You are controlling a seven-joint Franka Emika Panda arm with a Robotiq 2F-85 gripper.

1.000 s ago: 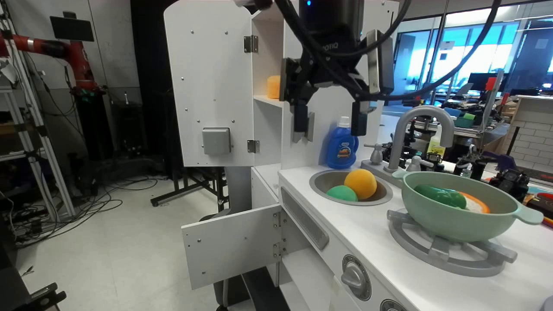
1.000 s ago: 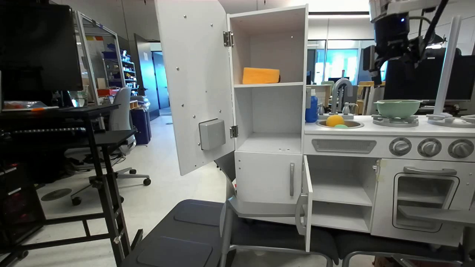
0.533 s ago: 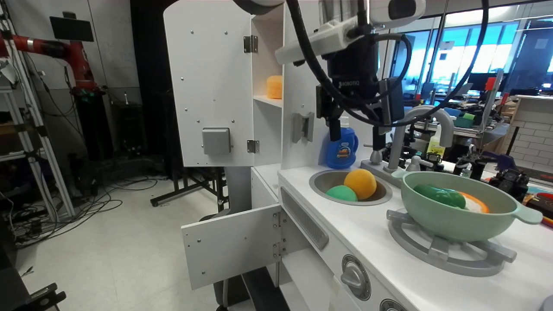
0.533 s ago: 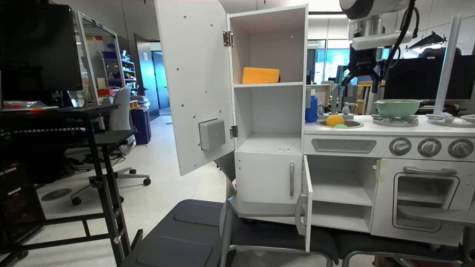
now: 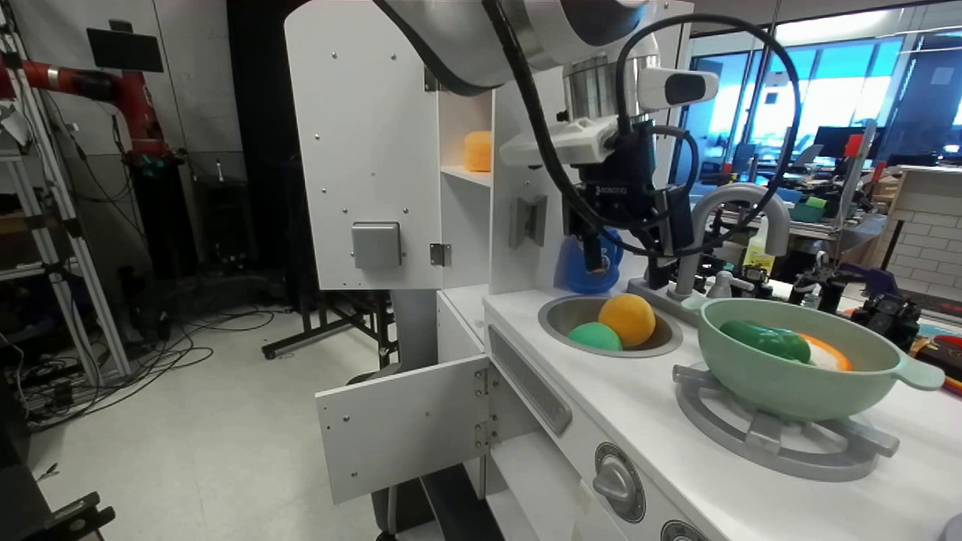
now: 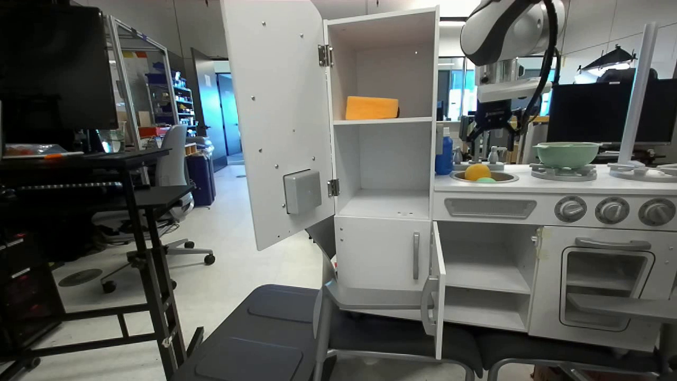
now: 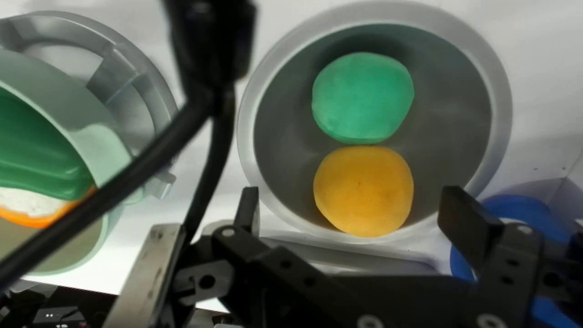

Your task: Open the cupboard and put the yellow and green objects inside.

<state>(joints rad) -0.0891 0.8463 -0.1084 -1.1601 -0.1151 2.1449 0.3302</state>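
Observation:
The yellow ball-like object [image 7: 364, 191] and the green one [image 7: 363, 97] lie close together in the round grey sink [image 7: 500, 105]; they also show in an exterior view, yellow [image 5: 627, 321] and green [image 5: 594, 336]. My gripper [image 5: 627, 269] is open and empty, pointing down above the sink, apart from both objects. In the wrist view its fingers [image 7: 248, 205] stand wide on either side of the yellow object. The tall cupboard's upper door [image 6: 280, 132] stands open, and so does the low door [image 6: 440, 296] beside the shelves [image 6: 484, 267] under the sink.
An orange block [image 6: 372, 108] lies on the tall cupboard's upper shelf. A blue bottle [image 5: 582, 274] and the tap [image 5: 744, 191] stand behind the sink. A pale green pot [image 5: 804, 376] holding a green pepper [image 5: 766, 340] sits on the burner [image 5: 766, 443].
The arm has moved over the sink and lowered, bringing the open gripper down towards the two objects. The objects and doors have not moved.

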